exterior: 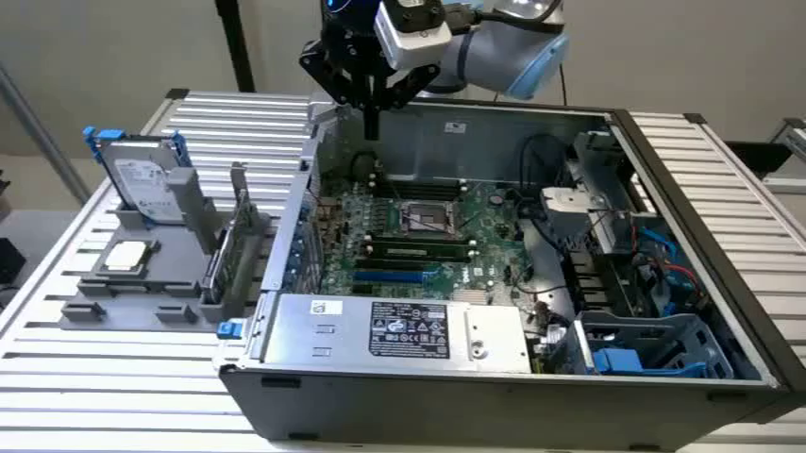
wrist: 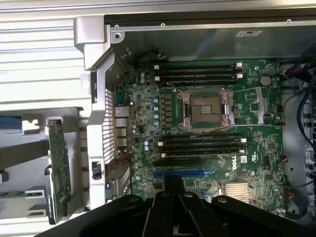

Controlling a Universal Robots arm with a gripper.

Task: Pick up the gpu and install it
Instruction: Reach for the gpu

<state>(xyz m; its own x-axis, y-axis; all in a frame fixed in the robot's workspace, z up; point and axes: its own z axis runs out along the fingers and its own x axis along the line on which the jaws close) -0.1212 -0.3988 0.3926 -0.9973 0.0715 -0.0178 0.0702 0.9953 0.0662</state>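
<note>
No install has begun: the gpu [exterior: 226,260] stands upright in the gray rack [exterior: 126,293], just beside the open computer case [exterior: 504,401] on the exterior view's left. The gripper [exterior: 372,130] hovers over the case's far-left corner, fingers closed and empty.

Silver-grey arm [exterior: 485,38] bears blue joint cap [exterior: 545,58], black gripper [exterior: 372,127].

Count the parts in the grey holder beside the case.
3: silver hard drive with blue rails standing rearmost, small square silver chip lying flat, thin gpu card on edge nearest the case. More may be hidden.
</note>
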